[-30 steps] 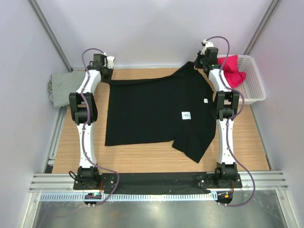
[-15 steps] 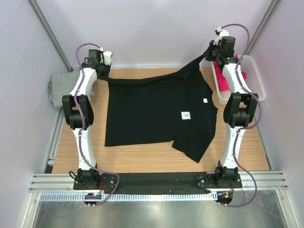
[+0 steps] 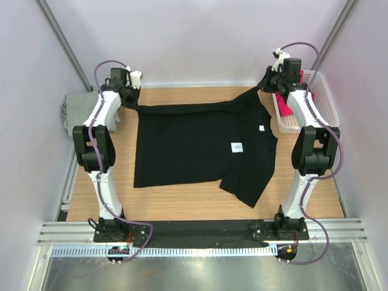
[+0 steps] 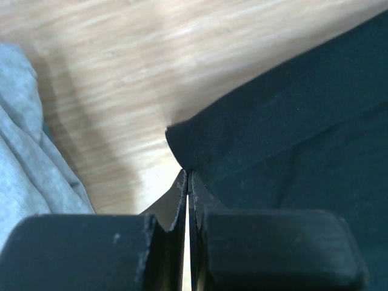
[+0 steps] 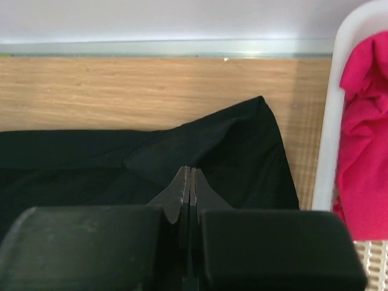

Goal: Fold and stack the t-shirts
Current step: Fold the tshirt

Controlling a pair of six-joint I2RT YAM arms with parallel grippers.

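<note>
The black t-shirt (image 3: 194, 139) lies spread on the table (image 3: 200, 197), the grey t-shirt (image 3: 77, 112) off its left edge, the red t-shirt (image 5: 364, 151) in the basket (image 3: 322, 104). The left gripper (image 4: 188, 182) and right gripper (image 5: 191, 179) each pinch a far corner, jaws closed on cloth. This is likely the first fold; next, carry both corners evenly toward the near hem.

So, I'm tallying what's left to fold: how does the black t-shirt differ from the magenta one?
The black t-shirt lies spread over the table; the magenta t-shirt sits bunched in the white basket. The left gripper and right gripper are each shut on the black t-shirt's far edge; neither holds the magenta t-shirt. Shared: neither is folded.
</note>
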